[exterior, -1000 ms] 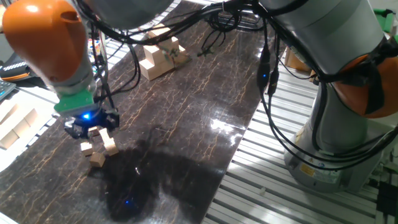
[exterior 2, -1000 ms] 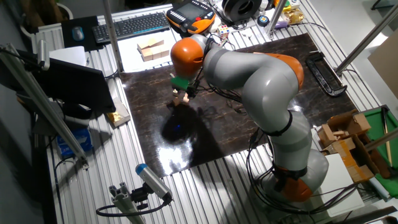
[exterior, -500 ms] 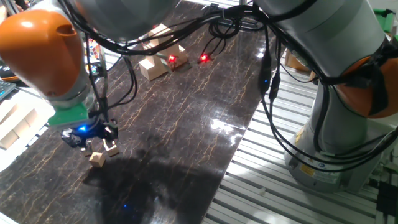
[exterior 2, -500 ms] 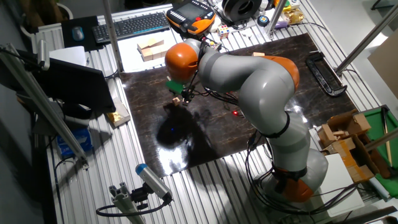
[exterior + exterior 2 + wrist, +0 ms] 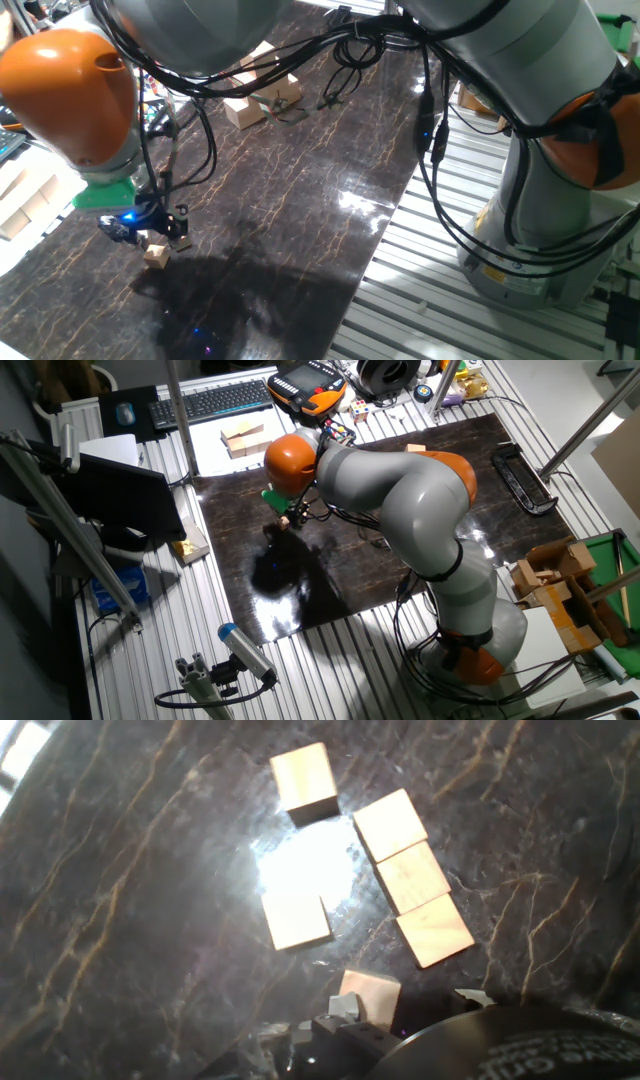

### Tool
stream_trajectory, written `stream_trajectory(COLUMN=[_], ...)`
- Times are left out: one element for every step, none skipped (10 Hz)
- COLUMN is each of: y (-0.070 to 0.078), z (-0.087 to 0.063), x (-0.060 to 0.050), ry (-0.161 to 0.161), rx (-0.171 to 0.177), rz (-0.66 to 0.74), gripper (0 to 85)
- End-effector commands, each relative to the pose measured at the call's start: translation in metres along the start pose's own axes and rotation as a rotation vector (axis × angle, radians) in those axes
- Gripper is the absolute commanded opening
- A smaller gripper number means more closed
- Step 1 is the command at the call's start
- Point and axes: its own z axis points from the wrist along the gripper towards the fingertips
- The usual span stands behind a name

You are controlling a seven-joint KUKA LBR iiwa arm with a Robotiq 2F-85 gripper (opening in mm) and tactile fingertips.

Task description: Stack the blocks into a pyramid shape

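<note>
Three blocks (image 5: 412,876) lay touching in a row on the dark table (image 5: 120,920), likely the pyramid's base. Two loose cubes (image 5: 296,921) sat just beside it. A sixth block (image 5: 368,994) sat on the table below the part-open gripper (image 5: 362,1020), near the row, presumably for placing.

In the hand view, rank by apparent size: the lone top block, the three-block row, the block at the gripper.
1. Three-block row, as a group.
2. Lone top block.
3. Block at the gripper, partly hidden, so unsure.
</note>
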Motion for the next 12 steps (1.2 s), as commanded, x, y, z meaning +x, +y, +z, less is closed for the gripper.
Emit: stream_trajectory(y=[-0.0002,-0.0001,0.0002,0.0005,0.0012,0.0013,0.0012,0.0012,0.0010,0.0010,0.0010,0.0010], z=[0.0023,0.0040,0.0053,0.0063,0.0073,0.0082,0.0085,0.0083,0.0085,0.0085,0.0085,0.0085], x=[0.0004,0.0009,0.0011,0.0013,0.0012,0.0011,0.0010,0.0010,0.0008,0.0008,0.0008,0.0008], ry=[-0.002,-0.003,-0.006,-0.008,-0.010,-0.011,-0.012,-0.009,-0.004,-0.007,-0.015,-0.015], rx=[-0.003,-0.003,-0.001,0.000,0.001,-0.002,-0.003,-0.004,-0.007,-0.006,-0.003,-0.001], rz=[0.014,0.023,0.030,0.030,0.031,0.031,0.028,0.027,0.026,0.023,0.019,0.012], gripper=[52.0,52.0,51.7,51.3,50.7,50.3,50.3,50.3,50.3,50.3,50.7,51.0])
